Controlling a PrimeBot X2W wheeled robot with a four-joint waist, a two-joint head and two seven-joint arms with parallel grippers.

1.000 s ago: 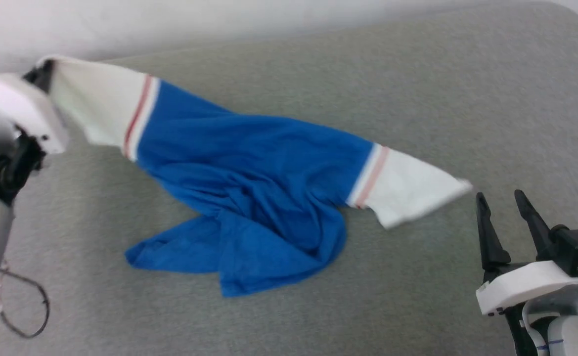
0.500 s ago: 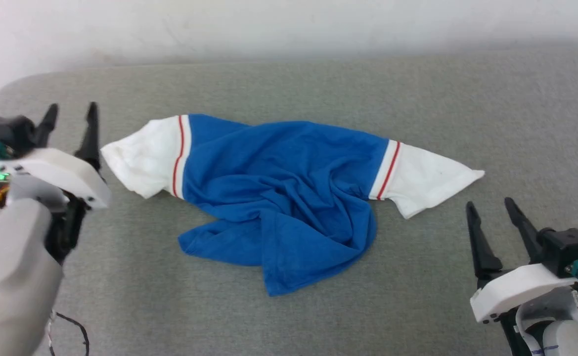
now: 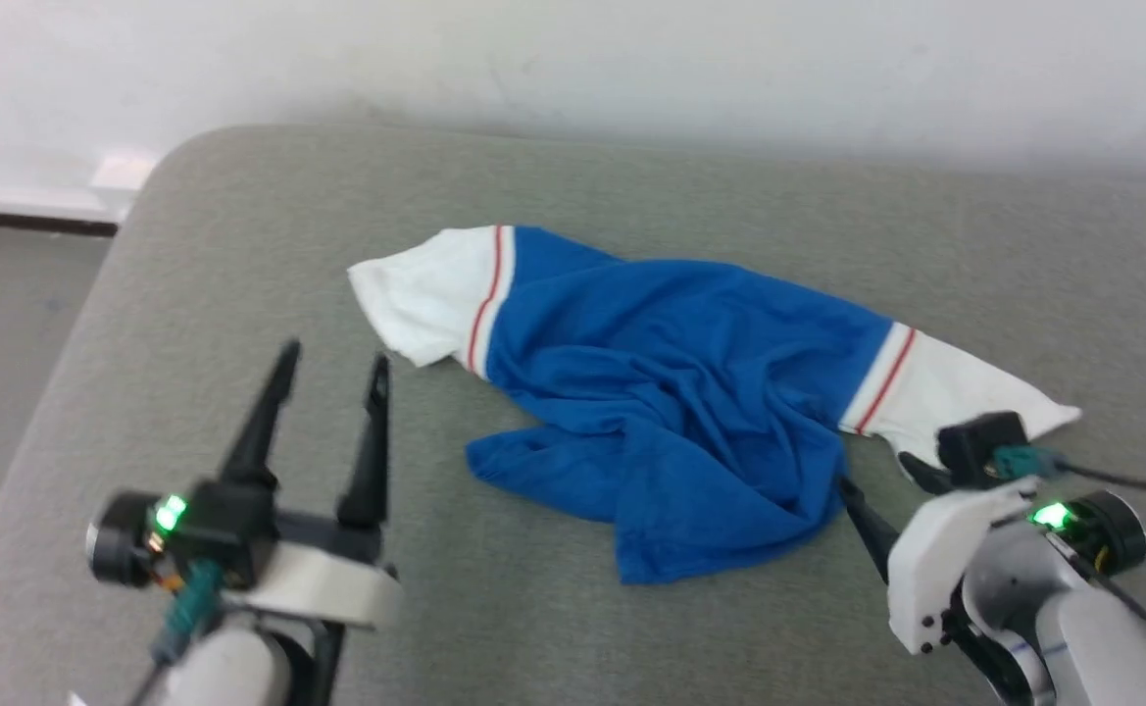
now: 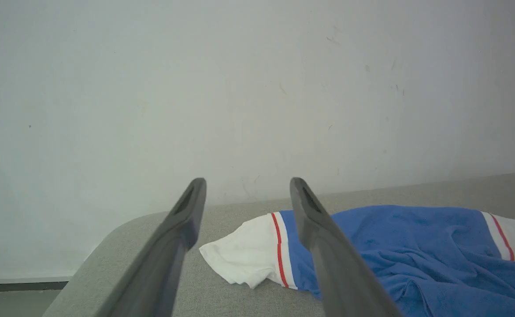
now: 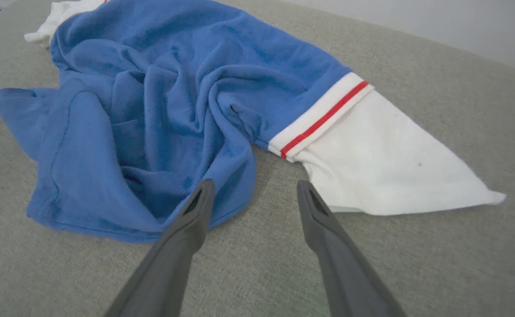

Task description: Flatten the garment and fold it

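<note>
royal-blue jersey t-shirt with white sleeves (image 3: 671, 392) lies crumpled on grey fabric cushion (image 3: 239, 245). judged light, limp, easily bunched; grip at sleeve ends. left gripper (image 3: 334, 355) parted, empty; right gripper (image 5: 255, 183) parted, empty, just beside hem.

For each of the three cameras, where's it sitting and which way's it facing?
Head: from the robot's head, forward and down onto the garment; left gripper and right gripper below.
Left wrist: along its open fingers, nearly level toward the wall.
Right wrist: along its open fingers, down at the cushion.
All three share the garment.
</note>
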